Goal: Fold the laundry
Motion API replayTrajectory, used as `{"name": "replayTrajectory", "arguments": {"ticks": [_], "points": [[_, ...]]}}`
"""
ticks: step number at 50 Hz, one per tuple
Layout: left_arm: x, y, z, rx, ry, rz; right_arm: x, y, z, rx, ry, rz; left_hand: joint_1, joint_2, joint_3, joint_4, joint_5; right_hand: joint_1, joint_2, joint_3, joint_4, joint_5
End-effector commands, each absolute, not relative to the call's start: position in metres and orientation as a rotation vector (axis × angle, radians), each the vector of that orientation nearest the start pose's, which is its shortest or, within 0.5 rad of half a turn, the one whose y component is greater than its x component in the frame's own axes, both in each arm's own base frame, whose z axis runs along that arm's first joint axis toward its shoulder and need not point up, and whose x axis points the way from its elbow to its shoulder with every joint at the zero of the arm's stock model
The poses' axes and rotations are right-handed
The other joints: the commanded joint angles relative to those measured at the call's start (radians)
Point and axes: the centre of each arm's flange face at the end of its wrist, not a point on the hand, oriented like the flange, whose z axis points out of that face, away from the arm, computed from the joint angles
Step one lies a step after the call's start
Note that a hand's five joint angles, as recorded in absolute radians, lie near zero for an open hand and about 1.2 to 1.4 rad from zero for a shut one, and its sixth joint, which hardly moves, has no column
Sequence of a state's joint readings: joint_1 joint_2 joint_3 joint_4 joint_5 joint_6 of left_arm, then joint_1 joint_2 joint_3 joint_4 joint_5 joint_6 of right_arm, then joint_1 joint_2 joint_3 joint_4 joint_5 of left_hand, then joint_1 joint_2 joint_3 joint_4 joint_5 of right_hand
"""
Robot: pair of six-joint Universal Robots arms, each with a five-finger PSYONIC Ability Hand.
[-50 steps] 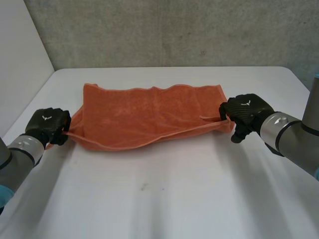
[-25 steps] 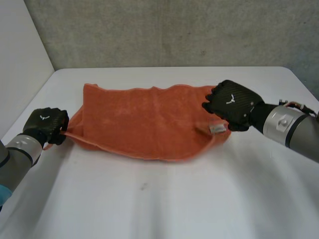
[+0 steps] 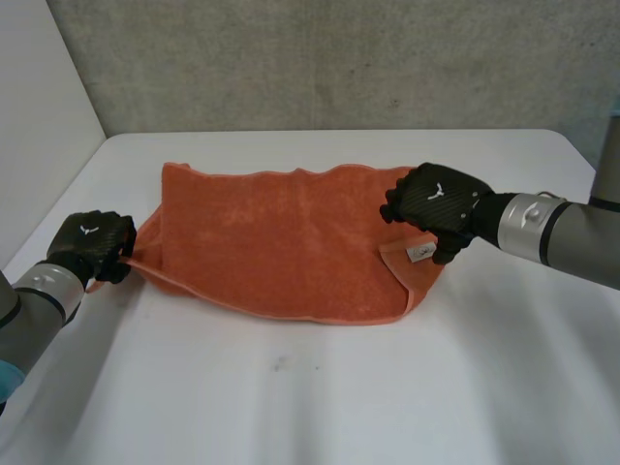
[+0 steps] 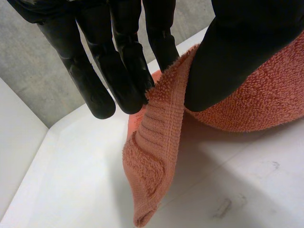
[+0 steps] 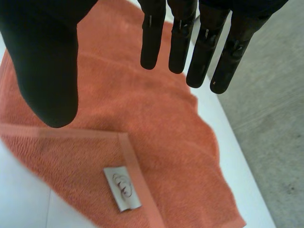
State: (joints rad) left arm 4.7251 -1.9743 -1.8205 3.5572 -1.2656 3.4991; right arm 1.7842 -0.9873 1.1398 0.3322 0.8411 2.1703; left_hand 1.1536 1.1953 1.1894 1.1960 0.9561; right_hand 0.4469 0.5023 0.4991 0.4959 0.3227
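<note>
An orange towel (image 3: 281, 237) lies folded on the white table (image 3: 320, 387), its long way across. My left hand (image 3: 92, 244) is at the towel's left end, with fingers (image 4: 121, 71) and thumb pinching the towel's corner (image 4: 164, 118), which hangs down from the grip. My right hand (image 3: 433, 205) hovers over the towel's right end with straight, spread fingers (image 5: 190, 42) holding nothing. Under it lies a turned-back corner with a small white label (image 5: 122, 188), also seen as the label (image 3: 419, 253) in the head view.
A grey wall (image 3: 320, 58) stands behind the table's far edge. A white panel (image 3: 39, 136) rises at the left. Bare table stretches in front of the towel and to the right of it.
My right hand let go of the towel's right corner, opened and moved in over the towel's right end. The right corner dropped flat with its label up. The left hand kept its pinch.
</note>
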Motion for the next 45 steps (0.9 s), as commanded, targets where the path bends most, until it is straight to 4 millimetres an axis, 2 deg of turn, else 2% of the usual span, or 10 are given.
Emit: {"name": "replayTrajectory", "arguments": {"ticks": [1, 6, 16, 21, 36, 40, 42, 44, 45], "points": [[-0.154, -0.332, 0.143, 0.710, 2.361, -1.962, 0.282, -0.322, 0.186, -1.892, 1.674, -1.592, 0.243, 0.201, 0.207, 0.200, 0.266, 0.102, 0.047, 0.050, 0.053, 0.052], [-0.155, -0.332, 0.143, 0.714, 2.362, -1.963, 0.288, -0.335, 0.169, -1.936, 1.729, -1.593, 0.243, 0.201, 0.207, 0.200, 0.266, 0.099, 0.044, 0.047, 0.050, 0.049], [-0.155, -0.332, 0.143, 0.716, 2.362, -1.964, 0.300, -0.345, 0.144, -1.960, 1.764, -1.572, 0.243, 0.201, 0.207, 0.200, 0.266, 0.064, 0.008, 0.012, 0.015, 0.014], [-0.155, -0.332, 0.143, 0.716, 2.362, -1.964, 0.306, -0.347, 0.140, -1.969, 1.761, -1.583, 0.243, 0.201, 0.207, 0.200, 0.266, -0.018, -0.074, -0.071, -0.067, -0.069], [-0.155, -0.332, 0.143, 0.715, 2.362, -1.964, 0.310, -0.354, 0.130, -1.973, 1.784, -1.586, 0.243, 0.201, 0.207, 0.200, 0.266, -0.010, -0.065, -0.062, -0.059, -0.060], [-0.155, -0.332, 0.143, 0.715, 2.362, -1.964, 0.310, -0.355, 0.128, -1.979, 1.801, -1.571, 0.243, 0.201, 0.207, 0.200, 0.266, 0.081, 0.026, 0.029, 0.032, 0.031], [-0.155, -0.332, 0.143, 0.715, 2.362, -1.964, 0.310, -0.356, 0.129, -1.977, 1.801, -1.577, 0.243, 0.201, 0.207, 0.200, 0.266, 0.230, 0.175, 0.178, 0.181, 0.180], [-0.155, -0.332, 0.143, 0.715, 2.362, -1.964, 0.310, -0.356, 0.129, -1.977, 1.801, -1.577, 0.243, 0.201, 0.207, 0.200, 0.266, 0.269, 0.213, 0.217, 0.220, 0.219], [-0.155, -0.332, 0.143, 0.715, 2.362, -1.964, 0.310, -0.355, 0.129, -1.975, 1.803, -1.575, 0.243, 0.201, 0.207, 0.200, 0.266, 0.388, 0.333, 0.336, 0.339, 0.338]]}}
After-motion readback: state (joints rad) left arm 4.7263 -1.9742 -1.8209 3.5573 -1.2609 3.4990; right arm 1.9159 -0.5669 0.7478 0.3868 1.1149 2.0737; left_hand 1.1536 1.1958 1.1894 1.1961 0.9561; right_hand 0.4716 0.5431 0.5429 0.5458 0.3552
